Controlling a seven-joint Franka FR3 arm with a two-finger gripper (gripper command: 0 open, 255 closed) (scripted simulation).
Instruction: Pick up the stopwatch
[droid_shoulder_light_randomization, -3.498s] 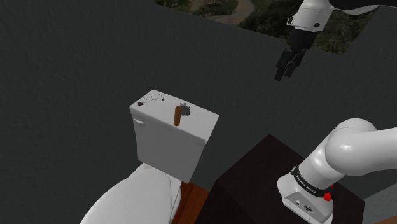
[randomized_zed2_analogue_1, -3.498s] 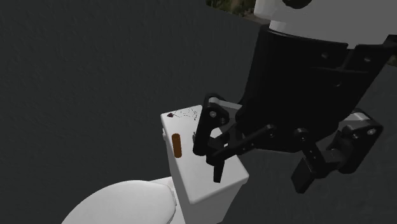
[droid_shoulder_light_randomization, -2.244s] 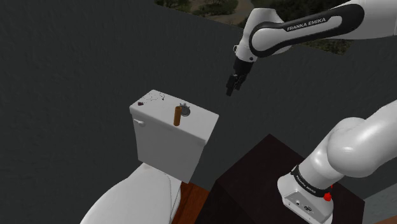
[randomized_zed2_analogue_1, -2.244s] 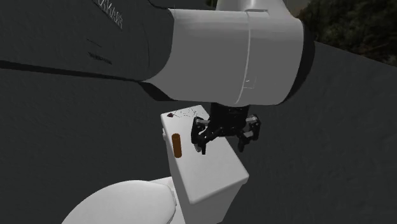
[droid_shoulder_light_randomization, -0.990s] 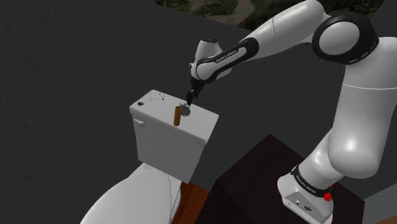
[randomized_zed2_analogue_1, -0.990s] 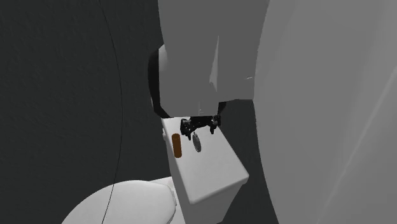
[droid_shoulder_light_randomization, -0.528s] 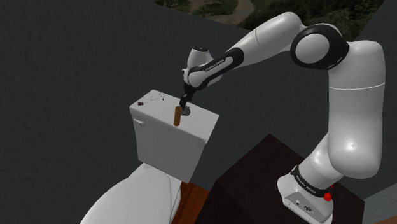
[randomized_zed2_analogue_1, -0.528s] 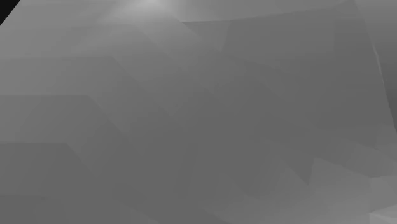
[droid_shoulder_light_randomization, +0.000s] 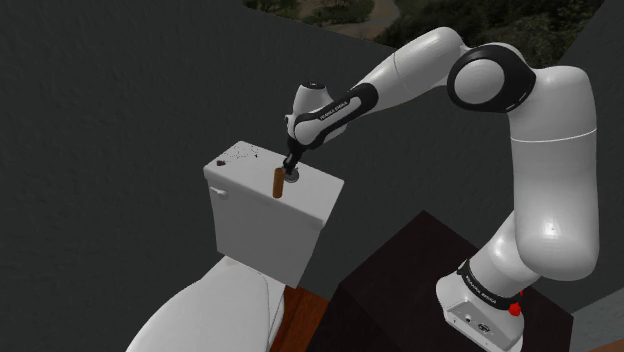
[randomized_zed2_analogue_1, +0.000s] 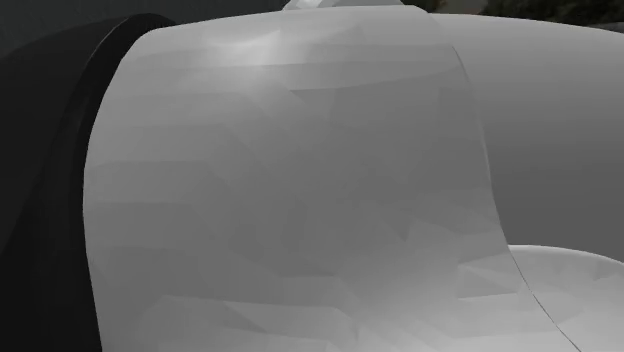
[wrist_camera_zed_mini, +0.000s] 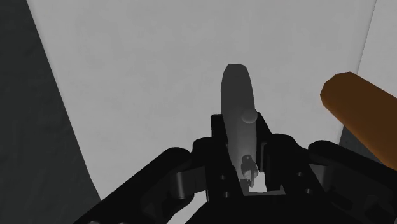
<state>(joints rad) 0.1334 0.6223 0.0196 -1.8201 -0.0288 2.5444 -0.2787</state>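
- On the white tank lid (droid_shoulder_light_randomization: 312, 198) of a toilet, the tool (wrist_camera_zed_mini: 240, 130) sits right at the stopwatch (wrist_camera_zed_mini: 234, 92), and the white arm (droid_shoulder_light_randomization: 420, 60) reaches down to it from above.
- The stopwatch is a grey disc seen on edge. It lies between the 2 black fingers (wrist_camera_zed_mini: 215, 140), with its crown end deep toward the tool's palm and its rounded end poking out past the fingertips.
- The fingers press on its 2 flat faces with no gap showing, so the tool is clamped on the stopwatch.
- In the shoulder view the fingertips are down at the lid. I cannot tell whether the stopwatch rests on the lid or has cleared it.
- A brown cylinder (wrist_camera_zed_mini: 356, 114) stands just beside the tool, outside 1 finger and apart from it.
- Risk 1: the faces look smooth and the disc is thin, so it could pivot or slide out between the pads. A quick or jerky lift would cause that.
- Risk 2: any sideways drift toward the cylinder could knock it over and roll it off the lid. A straight rise away from the lid avoids this.
- Risk 3: if the fingertips touch the lid, dragging them along it could twist the grip loose.
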